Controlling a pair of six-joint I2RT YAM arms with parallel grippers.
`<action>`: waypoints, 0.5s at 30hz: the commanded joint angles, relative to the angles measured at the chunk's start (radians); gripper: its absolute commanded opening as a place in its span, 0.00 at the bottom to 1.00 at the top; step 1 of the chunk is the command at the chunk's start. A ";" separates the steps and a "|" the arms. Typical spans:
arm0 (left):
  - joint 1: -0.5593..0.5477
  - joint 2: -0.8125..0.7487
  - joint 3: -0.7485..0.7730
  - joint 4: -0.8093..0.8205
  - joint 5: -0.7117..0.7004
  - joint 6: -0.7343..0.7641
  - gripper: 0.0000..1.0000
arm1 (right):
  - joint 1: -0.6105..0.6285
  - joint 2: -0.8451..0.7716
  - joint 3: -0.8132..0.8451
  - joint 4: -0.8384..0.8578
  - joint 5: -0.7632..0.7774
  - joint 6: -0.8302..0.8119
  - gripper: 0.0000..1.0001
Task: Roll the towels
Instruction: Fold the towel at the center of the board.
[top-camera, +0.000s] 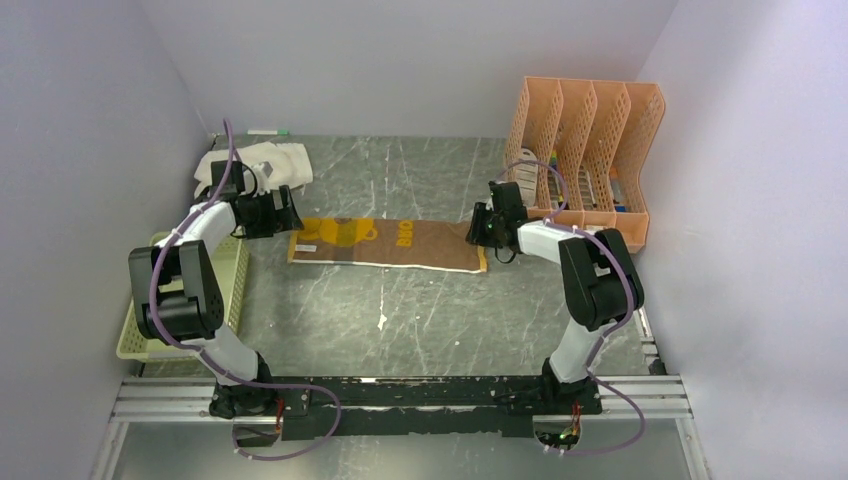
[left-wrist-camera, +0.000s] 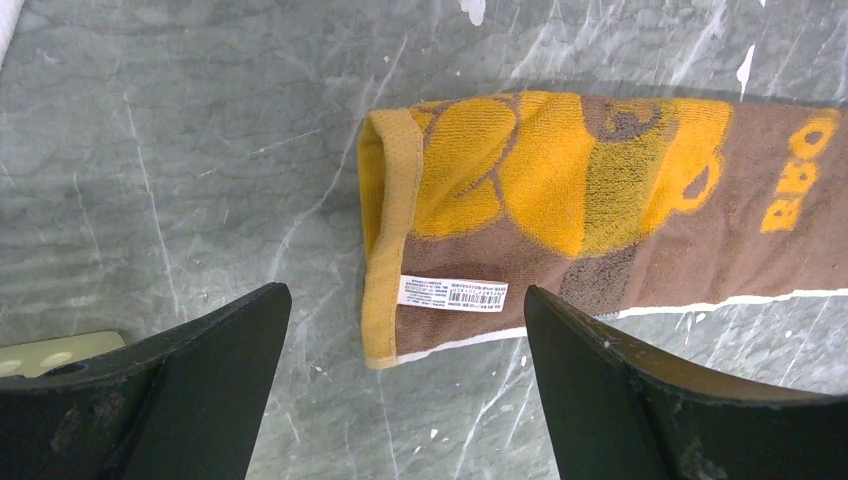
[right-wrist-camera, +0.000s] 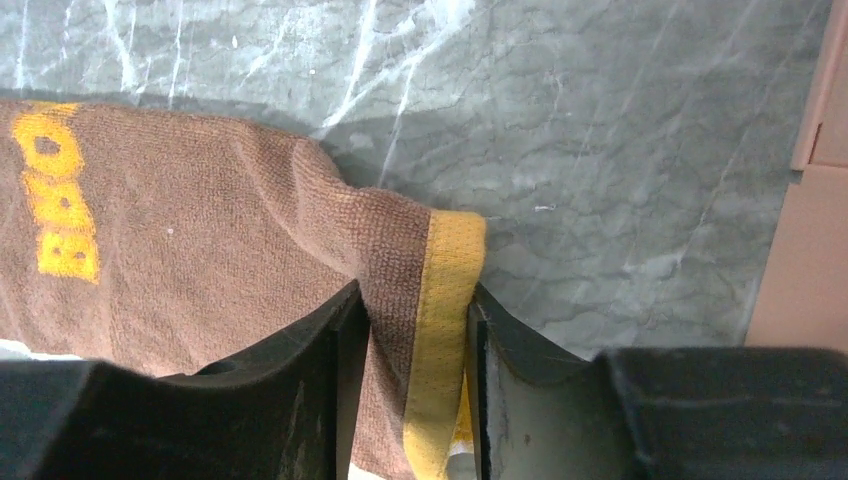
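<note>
The brown towel (top-camera: 400, 243) with mustard-yellow edging lies flat as a long strip across the middle of the table. My right gripper (top-camera: 478, 232) is at its right end. In the right wrist view both fingers press the bunched, lifted yellow hem (right-wrist-camera: 450, 260) of the towel (right-wrist-camera: 200, 230), so the right gripper (right-wrist-camera: 415, 295) is closing on it. My left gripper (top-camera: 290, 212) hovers over the left end, wide open. In its own view the left gripper (left-wrist-camera: 405, 292) frames the towel's (left-wrist-camera: 600, 200) near left corner and its white label (left-wrist-camera: 452, 293). The cream-white towel (top-camera: 262, 165) lies crumpled at the back left.
A green mesh basket (top-camera: 228, 290) stands at the left edge beside the left arm, its corner (left-wrist-camera: 50, 352) showing in the left wrist view. An orange file rack (top-camera: 590, 150) stands at the back right, close behind the right gripper, and shows as a rack wall (right-wrist-camera: 810, 250) there.
</note>
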 joint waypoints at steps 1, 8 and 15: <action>0.005 -0.001 -0.009 -0.005 0.025 0.017 0.99 | 0.017 -0.011 -0.060 -0.030 0.024 0.028 0.34; 0.004 -0.006 -0.012 -0.007 0.027 0.018 0.99 | 0.017 -0.082 -0.064 -0.080 0.099 0.026 0.26; 0.005 -0.009 -0.013 -0.006 0.032 0.018 0.99 | 0.015 -0.155 0.026 -0.198 0.163 -0.031 0.00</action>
